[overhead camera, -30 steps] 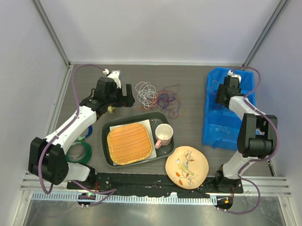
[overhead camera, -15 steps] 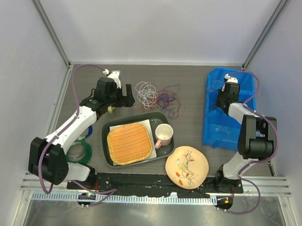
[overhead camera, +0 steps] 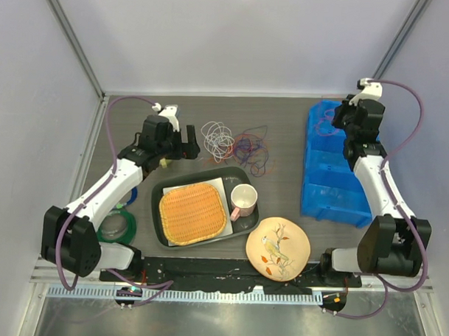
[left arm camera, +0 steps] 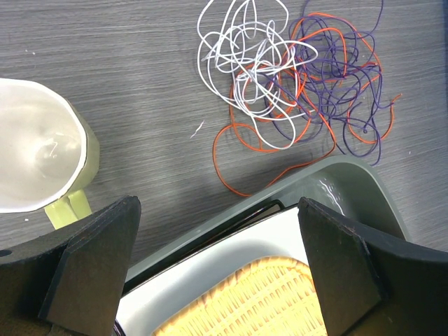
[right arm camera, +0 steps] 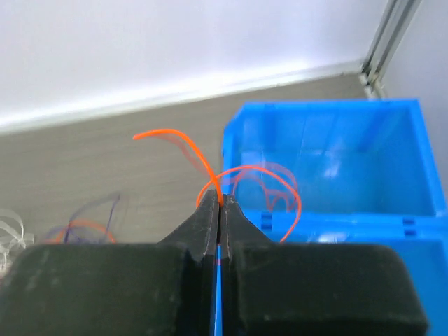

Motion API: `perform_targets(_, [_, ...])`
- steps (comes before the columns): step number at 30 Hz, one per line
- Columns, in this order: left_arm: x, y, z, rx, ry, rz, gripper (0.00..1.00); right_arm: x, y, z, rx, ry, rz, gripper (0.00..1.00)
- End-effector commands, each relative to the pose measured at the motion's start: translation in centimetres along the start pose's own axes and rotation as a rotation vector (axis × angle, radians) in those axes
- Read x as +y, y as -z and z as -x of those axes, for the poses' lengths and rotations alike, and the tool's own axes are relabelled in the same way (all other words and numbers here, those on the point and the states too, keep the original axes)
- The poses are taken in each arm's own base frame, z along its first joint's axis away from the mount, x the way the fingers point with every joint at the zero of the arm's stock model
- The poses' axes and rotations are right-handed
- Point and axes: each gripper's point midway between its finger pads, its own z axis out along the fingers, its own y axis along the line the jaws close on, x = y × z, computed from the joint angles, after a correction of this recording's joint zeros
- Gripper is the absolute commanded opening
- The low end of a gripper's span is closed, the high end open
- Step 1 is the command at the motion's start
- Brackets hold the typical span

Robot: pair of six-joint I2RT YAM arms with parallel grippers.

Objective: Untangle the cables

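One orange wire [right arm camera: 260,172] is pinched in the closed jaws of the right gripper [right arm camera: 220,203] above the blue bin [right arm camera: 392,140], apparently to keep it apart from the cables [left arm camera: 294,77] bunched beside the tray [left arm camera: 350,175], while the left gripper [left arm camera: 217,234] is held wide open near them, presumably for another pick.

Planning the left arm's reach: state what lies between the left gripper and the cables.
Bare tabletop, per the top view, separates the left gripper from the cables; the left wrist view shows the tray rim just alongside.

top camera looks down on the whole table [overhead camera: 285,126], sharing the cables [overhead camera: 244,146] with the close, downward left wrist view.
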Motion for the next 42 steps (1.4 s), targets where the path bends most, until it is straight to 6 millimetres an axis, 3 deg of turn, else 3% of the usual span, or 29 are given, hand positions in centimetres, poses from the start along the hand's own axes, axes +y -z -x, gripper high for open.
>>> perform_targets(1, [-0.5,0.9,2.0,-0.087,-0.002,-0.015,1.0,-2.0,-2.6,4.4,-0.089,-0.094,-0.142,0.01])
perform_targets(6, [-0.4,0.9,2.0,-0.09,0.0,-0.011,1.0,-3.8,-6.5,6.6,-0.153,-0.151,-0.251,0.01])
perform_targets(7, [-0.3,0.9,2.1,-0.092,-0.001,-0.01,1.0,-4.3,-7.7,5.4,-0.127,-0.17,-0.279,0.01])
perform_targets(9, [-0.3,0.8,2.0,-0.087,0.001,-0.007,1.0,-4.9,-8.5,5.8,-0.125,-0.182,-0.32,0.01])
perform_targets(11, [-0.2,0.7,1.9,-0.085,-0.001,-0.003,1.0,-6.2,-9.1,4.1,-0.092,-0.193,-0.393,0.07])
perform_targets(12, [-0.2,0.5,1.9,-0.082,0.0,-0.002,1.0,-6.5,-9.2,3.3,-0.079,-0.197,-0.412,0.12])
perform_targets(13, [-0.2,0.5,1.9,-0.079,0.002,0.0,1.0,-6.7,-9.1,2.8,-0.073,-0.197,-0.425,0.27])
perform_targets(15, [-0.2,0.4,1.9,-0.077,0.002,-0.001,1.0,-6.7,-8.7,2.5,-0.076,-0.204,-0.424,0.44])
perform_targets(17, [-0.3,0.1,1.7,-0.068,0.007,-0.006,1.0,-5.9,-8.1,3.7,-0.107,-0.203,-0.383,0.64])
perform_targets(18, [-0.4,0.0,1.7,-0.065,0.007,-0.009,1.0,-4.8,-8.0,3.8,-0.096,-0.173,-0.324,0.88])
perform_targets(19, [-0.5,-0.3,1.5,-0.052,0.008,-0.018,1.0,-3.4,-7.8,4.1,-0.095,-0.148,-0.278,0.91])
perform_targets(20, [-0.6,-0.5,1.5,-0.05,0.013,-0.021,1.0,-2.1,-7.5,4.4,-0.094,-0.121,-0.232,0.92])
perform_targets(22, [-0.8,-0.8,1.4,-0.038,0.017,-0.032,1.0,2.3,-6.9,4.6,-0.078,-0.024,-0.058,0.93])
perform_targets(24, [-1.1,-1.2,1.2,-0.022,0.024,-0.049,1.0,7.9,-5.9,3.5,-0.031,0.065,0.127,0.94])
perform_targets(25, [-1.2,-1.3,1.1,-0.016,0.025,-0.053,1.0,11.7,-5.1,2.3,0.003,0.1,0.242,0.94])
perform_targets(30, [-1.2,-1.7,0.9,-0.003,0.036,-0.049,1.0,21.3,-2.6,-3.0,0.087,0.274,0.499,0.95])
perform_targets(31, [-1.1,-1.6,1.1,-0.006,0.036,-0.047,1.0,22.1,-2.8,-4.4,0.116,0.284,0.508,0.95])
perform_targets(32, [-1.1,-1.7,0.8,0.004,0.036,-0.044,1.0,23.7,-2.4,-5.1,0.122,0.299,0.541,0.94])
perform_targets(34, [-1.2,-1.6,0.9,0.0,0.036,-0.048,1.0,24.8,-2.9,-5.9,0.135,0.31,0.556,0.94])
perform_targets(35, [-1.2,-1.6,0.8,0.003,0.036,-0.052,1.0,24.7,-3.5,-8.6,0.214,0.319,0.55,0.93])
perform_targets(36, [-1.3,-1.5,0.8,0.001,0.035,-0.056,1.0,25.2,-3.9,-8.3,0.22,0.312,0.546,0.92])
perform_targets(38, [-1.4,-1.5,0.9,-0.003,0.034,-0.061,1.0,24.4,-5.1,-11.5,0.332,0.312,0.486,0.86])
perform_targets(39, [-1.3,-1.5,0.8,-0.002,0.031,-0.06,1.0,24.5,-5.6,-11.3,0.336,0.319,0.478,0.84])
perform_targets(42, [-1.4,-1.6,0.9,-0.002,0.028,-0.065,1.0,24.7,-6.2,-13.9,0.414,0.396,0.508,0.78])
